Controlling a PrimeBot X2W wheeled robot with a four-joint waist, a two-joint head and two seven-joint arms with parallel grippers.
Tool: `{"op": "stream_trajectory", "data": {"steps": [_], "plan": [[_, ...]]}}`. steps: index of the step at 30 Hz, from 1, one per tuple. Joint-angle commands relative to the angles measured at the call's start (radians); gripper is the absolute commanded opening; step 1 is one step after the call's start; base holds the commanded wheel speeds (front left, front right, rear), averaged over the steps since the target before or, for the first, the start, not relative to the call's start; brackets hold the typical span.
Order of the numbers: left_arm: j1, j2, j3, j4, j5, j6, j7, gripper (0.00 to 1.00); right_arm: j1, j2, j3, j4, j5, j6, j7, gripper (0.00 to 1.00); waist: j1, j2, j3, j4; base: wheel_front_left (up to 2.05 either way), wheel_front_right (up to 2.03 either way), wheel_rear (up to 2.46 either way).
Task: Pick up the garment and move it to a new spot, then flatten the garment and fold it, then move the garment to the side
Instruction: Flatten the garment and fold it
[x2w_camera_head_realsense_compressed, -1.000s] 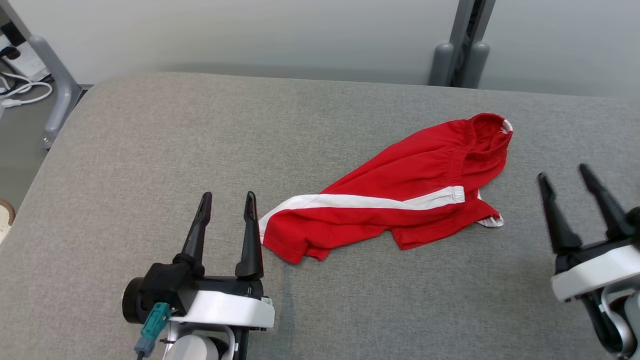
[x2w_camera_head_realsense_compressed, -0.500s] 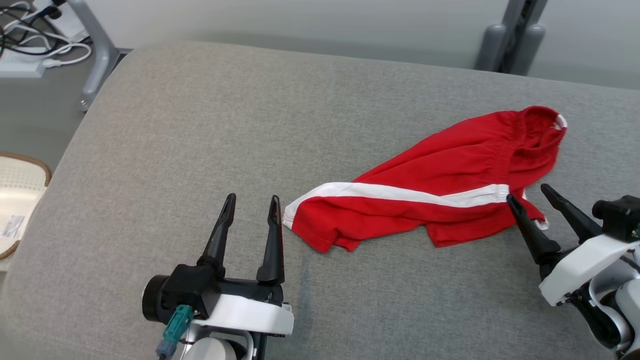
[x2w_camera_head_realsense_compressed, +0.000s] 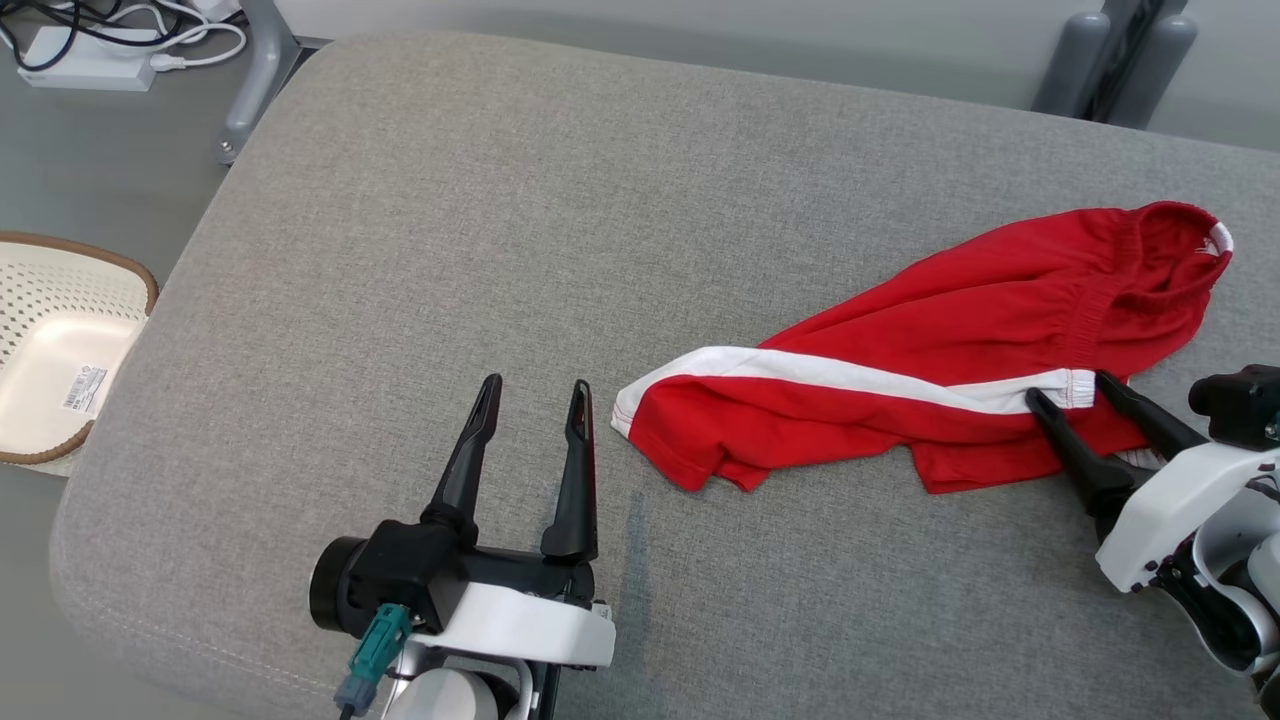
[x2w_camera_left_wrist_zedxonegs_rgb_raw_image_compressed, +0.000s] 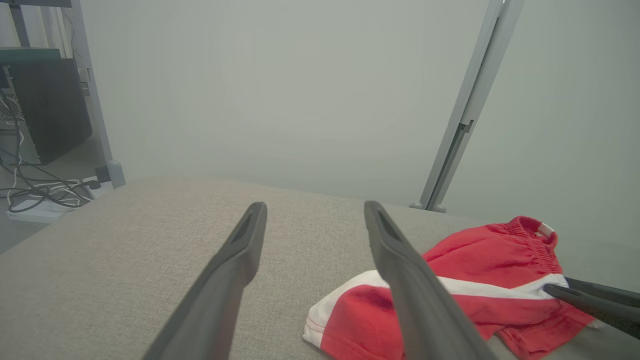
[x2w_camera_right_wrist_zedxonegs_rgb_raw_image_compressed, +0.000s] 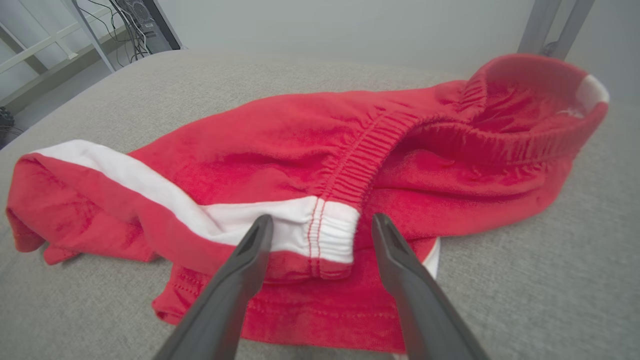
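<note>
Both grippers stand with jaws wide apart and clamp nothing over a broad grey woven-fabric cushion (x2w_camera_head_realsense_compressed: 450, 200). A crumpled pair of red knit shorts with a white side stripe (x2w_camera_head_realsense_compressed: 950, 310) lies on the cushion's right half. Its elastic waistband points toward the cushion's far right corner and one leg hem reaches toward the cushion's middle.

The right gripper (x2w_camera_head_realsense_compressed: 1068, 388) hangs over the cushion's near right part. Its two long dark fingers straddle the white end of the stripe where it meets the waistband. In the right wrist view the right gripper (x2w_camera_right_wrist_zedxonegs_rgb_raw_image_compressed: 322, 219) has one finger on each side of that white band, with the shorts (x2w_camera_right_wrist_zedxonegs_rgb_raw_image_compressed: 280, 135) spread beyond. The fingertips sit at the cloth, but whether they press into it cannot be told. The right gripper's white wrist housing is tilted, so the fingers slant toward the cushion's far left.

The left gripper (x2w_camera_head_realsense_compressed: 536, 383) hovers over the cushion's near middle, its fingers pointing toward the cushion's far edge. It is just beside the leg hem without touching it. The left wrist view looks low across the cushion between the left gripper (x2w_camera_left_wrist_zedxonegs_rgb_raw_image_compressed: 315, 205) fingers, with the shorts (x2w_camera_left_wrist_zedxonegs_rgb_raw_image_compressed: 480, 255) to the right.

A cream perforated plastic basket with a brown rim (x2w_camera_head_realsense_compressed: 50, 340) sits on the floor off the cushion's left edge.
</note>
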Motion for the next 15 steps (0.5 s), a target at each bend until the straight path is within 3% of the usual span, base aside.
{"op": "stream_trajectory", "data": {"steps": [1,3,4,5,6,15], "plan": [[-0.010,0.004,0.002,-0.003,-0.004,0.005,0.000,1.00,-0.011,-0.010,0.007,0.003,0.007,0.000,-0.009,1.00,0.0000,0.0000,0.003,0.003,0.00,0.00,0.00],[-0.011,0.004,0.002,-0.004,-0.006,0.008,0.000,1.00,-0.021,-0.014,0.022,0.005,0.021,0.000,-0.019,1.00,0.0000,0.0000,0.005,0.006,0.00,0.00,0.00],[-0.012,0.004,0.002,-0.004,-0.005,0.008,0.000,1.00,-0.023,-0.017,0.030,0.005,0.032,0.000,-0.019,0.91,0.0000,0.0000,0.006,0.006,0.00,0.00,0.00],[-0.012,0.004,0.002,-0.004,-0.005,0.009,0.000,1.00,-0.025,-0.022,0.038,0.006,0.039,0.000,-0.022,0.33,0.0000,0.0000,0.006,0.006,0.00,0.00,0.00],[-0.012,0.004,0.002,-0.004,-0.005,0.010,0.000,1.00,-0.030,-0.027,0.048,0.008,0.044,0.000,-0.023,0.00,0.0000,0.0000,0.007,0.006,0.00,0.00,0.00],[-0.013,0.004,0.018,0.008,0.003,0.008,0.000,1.00,-0.062,-0.057,0.117,0.002,0.078,0.000,-0.090,0.00,0.0000,0.0000,-0.009,-0.020,0.00,0.00,0.00]]}}
